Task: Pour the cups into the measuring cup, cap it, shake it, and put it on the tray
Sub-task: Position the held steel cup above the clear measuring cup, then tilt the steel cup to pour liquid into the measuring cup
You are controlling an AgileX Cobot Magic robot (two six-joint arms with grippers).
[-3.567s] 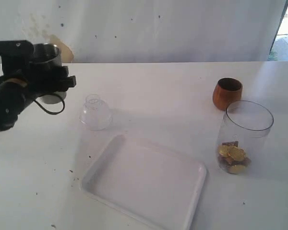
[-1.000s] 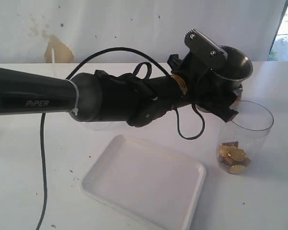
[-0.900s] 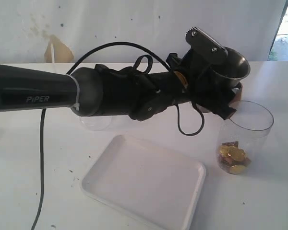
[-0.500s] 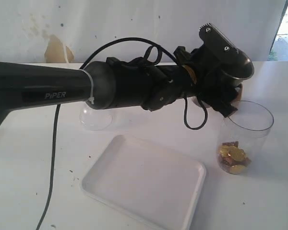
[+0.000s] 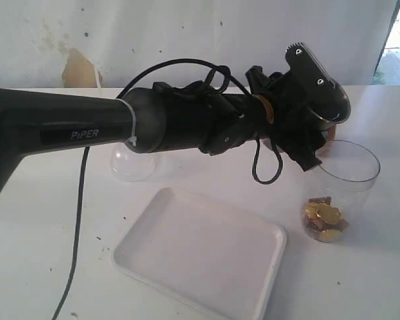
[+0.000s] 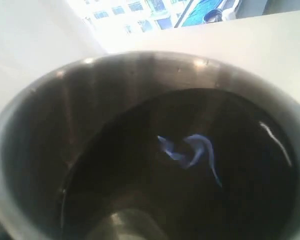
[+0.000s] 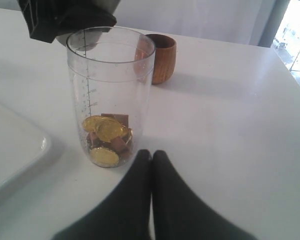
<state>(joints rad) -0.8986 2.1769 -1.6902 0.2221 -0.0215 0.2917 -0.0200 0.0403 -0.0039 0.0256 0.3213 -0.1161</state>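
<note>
Where the left arm reaches across the table — left gripper: clamped on the steel tumbler, which is held tilted.
steel tumbler: raised just over the rim of the measuring cup.
measuring cup: stood upright near the tray — gold coins inside.
right gripper: fingers pressed together, nothing held.

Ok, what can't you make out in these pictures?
Tumbler contents: left wrist view, dark and blurred, only a bluish glint.
Wooden cup: exterior view, nearly all behind the left tool and tumbler.
Lid: exterior view, top behind the arm.
Tray: right wrist view, cut off by the edge.
</note>
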